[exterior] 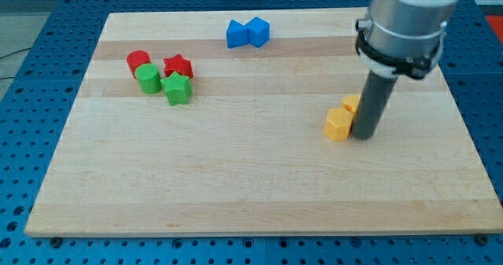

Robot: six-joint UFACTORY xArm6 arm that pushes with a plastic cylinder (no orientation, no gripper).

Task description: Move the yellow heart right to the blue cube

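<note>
My tip rests on the board at the view's right. Two yellow blocks sit against its left side: one touching the rod, and another just above it, partly hidden by the rod. I cannot tell which is the heart. Two blue blocks stand touching at the view's top centre: the right one looks like a cube, the left one has a less clear shape. The blue blocks lie far up and to the left of my tip.
A cluster sits at the view's upper left: a red cylinder, a red star, a green cylinder and a green star. The wooden board lies on a blue perforated table.
</note>
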